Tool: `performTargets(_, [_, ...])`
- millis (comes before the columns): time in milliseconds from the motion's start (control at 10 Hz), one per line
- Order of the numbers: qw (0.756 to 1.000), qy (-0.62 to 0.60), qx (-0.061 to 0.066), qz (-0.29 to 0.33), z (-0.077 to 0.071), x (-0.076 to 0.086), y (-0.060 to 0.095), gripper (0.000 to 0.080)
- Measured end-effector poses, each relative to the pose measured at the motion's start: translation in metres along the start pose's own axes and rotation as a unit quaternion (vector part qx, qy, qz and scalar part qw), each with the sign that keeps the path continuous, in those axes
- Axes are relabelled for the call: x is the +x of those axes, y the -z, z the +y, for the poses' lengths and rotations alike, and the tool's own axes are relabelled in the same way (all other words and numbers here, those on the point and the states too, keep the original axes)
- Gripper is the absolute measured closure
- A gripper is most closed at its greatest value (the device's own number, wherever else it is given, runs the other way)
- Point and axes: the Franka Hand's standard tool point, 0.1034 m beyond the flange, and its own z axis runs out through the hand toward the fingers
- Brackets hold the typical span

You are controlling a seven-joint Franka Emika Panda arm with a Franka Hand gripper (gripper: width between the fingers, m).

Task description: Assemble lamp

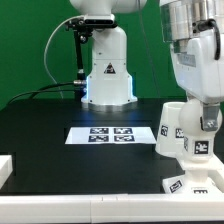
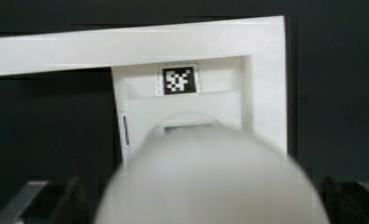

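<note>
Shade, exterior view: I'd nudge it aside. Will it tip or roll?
The shade looks like stiff plastic, so it is probably light. Standing tall, it may tip if pushed high. Once down, its round sides would likely roll.

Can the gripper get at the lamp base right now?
Probably not yet: the gripper seems to be holding a rounded white part, and would likely have to release it before taking the base.
</note>
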Motion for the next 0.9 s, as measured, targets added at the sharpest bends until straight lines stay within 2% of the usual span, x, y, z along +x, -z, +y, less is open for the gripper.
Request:
performTargets(100, [0.995, 0.100, -0.009, 0.000, 0.0001, 0.0021, 0.0012, 0.0121])
performTargets(300, [0.963, 0.266, -0.025, -0.008, 0.0028, -0.0007, 0.0023, 0.0103])
performTargets(600, [0.939, 0.343, -0.023, -0.008, 0.0027, 0.0001, 0.0017, 0.0101])
performTargets(800, [0.914, 0.405, -0.024, -0.006, 0.0024, 0.0008, 0.0019, 0.0101])
performTargets(900, [0.857, 0.514, -0.037, 0.017, -0.0003, 0.0006, 0.0041, 0.0101])
